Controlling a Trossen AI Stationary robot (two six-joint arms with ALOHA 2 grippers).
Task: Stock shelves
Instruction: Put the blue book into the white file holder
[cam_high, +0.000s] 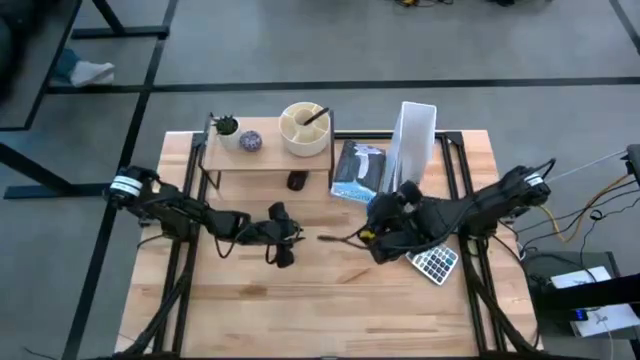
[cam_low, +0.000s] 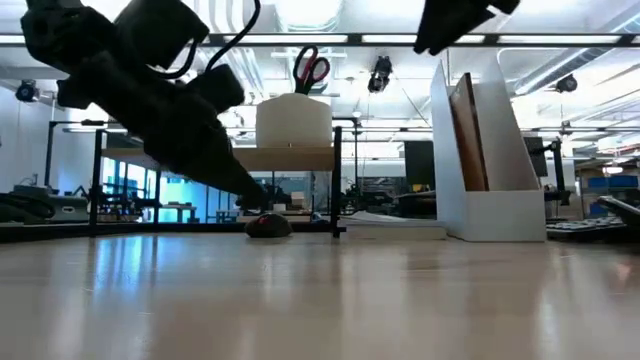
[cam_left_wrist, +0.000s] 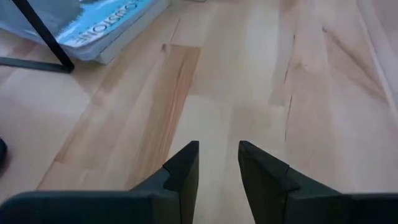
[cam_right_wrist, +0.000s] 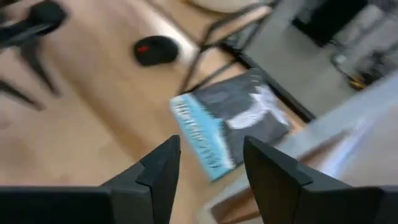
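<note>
My left gripper (cam_high: 283, 238) hovers over bare tabletop in front of the shelf (cam_high: 265, 158), fingers slightly parted and empty. The shelf stands at the table's back left, a black mouse (cam_high: 297, 181) under it. My right gripper (cam_right_wrist: 208, 165), spread open and empty, hangs above the table in front of the blue book (cam_right_wrist: 230, 121) beside the shelf.

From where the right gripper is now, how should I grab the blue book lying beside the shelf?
The book lies flat on the table, wedged between the shelf and the white file holder. Its near short edge, facing the right gripper, looks clear. Come in low from that side with the open fingers and pinch that edge, probably sliding it clear first.
</note>
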